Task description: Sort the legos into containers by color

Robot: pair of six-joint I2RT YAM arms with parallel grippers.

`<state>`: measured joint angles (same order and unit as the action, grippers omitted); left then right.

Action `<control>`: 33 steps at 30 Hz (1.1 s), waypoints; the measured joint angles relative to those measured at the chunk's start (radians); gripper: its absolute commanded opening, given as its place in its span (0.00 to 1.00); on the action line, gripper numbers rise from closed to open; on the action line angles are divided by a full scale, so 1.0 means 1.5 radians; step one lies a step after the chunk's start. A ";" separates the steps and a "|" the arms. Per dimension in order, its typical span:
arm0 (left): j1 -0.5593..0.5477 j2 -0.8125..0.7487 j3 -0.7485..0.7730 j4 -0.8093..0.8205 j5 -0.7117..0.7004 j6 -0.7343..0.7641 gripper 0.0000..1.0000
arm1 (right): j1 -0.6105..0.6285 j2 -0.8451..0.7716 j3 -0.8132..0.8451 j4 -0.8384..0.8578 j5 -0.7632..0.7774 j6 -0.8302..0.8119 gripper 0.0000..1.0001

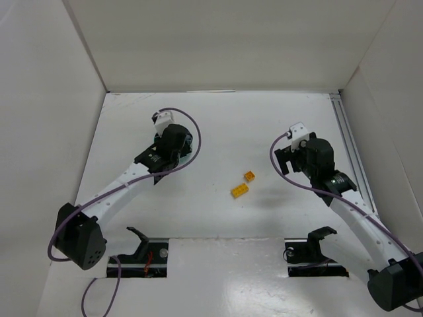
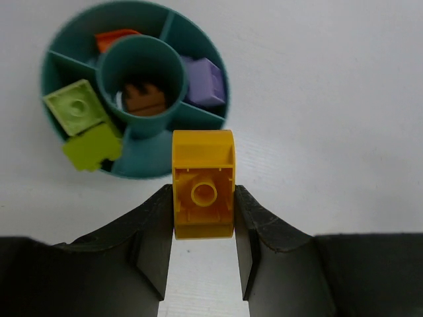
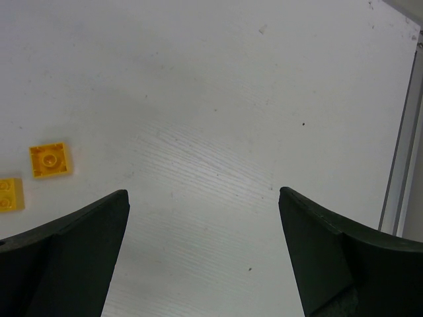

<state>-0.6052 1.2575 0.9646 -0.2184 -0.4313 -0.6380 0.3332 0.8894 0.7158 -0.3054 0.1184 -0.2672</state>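
1. The left gripper [image 2: 203, 224] was clamped on a yellow brick [image 2: 203, 198], a finger flat on either side and the hollow underside facing its camera. I'd say that grip kept the brick from twisting.
2. It hung just at the near edge of the dish [image 2: 147, 157], far left on the table [image 1: 198, 119], not yet over any compartment.
3. The colours were already apart in there: a brown brick [image 2: 144, 99] in the cup [image 2: 109, 66], a purple brick [image 2: 205, 82] to the right, green bricks [image 2: 78, 105] to the left with one seemingly lying over the wall, and an orange-red bit [image 2: 114, 38] at the far side.
4. The bare compartment nearest the brick looked like yellow's home. A short push forward, then let go.
5. The right gripper [image 3: 203, 198] was spread wide and holding nothing, above bare table.
6. Two yellow bricks [image 1: 244, 183] lay mid-table to its left, waiting their turn.
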 measured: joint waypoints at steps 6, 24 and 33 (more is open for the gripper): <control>0.038 -0.040 -0.046 0.032 -0.060 -0.022 0.07 | 0.000 0.001 -0.008 0.000 -0.015 -0.013 0.99; 0.038 0.090 -0.052 0.182 -0.098 -0.005 0.09 | -0.013 0.001 -0.008 0.000 -0.023 -0.034 0.99; 0.038 0.090 -0.052 0.242 -0.130 -0.006 0.13 | -0.014 0.001 -0.008 0.000 -0.021 -0.034 0.99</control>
<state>-0.5480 1.3926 0.8860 0.1448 -0.6262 -0.6476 0.3115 0.8906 0.7040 -0.3054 0.0864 -0.3187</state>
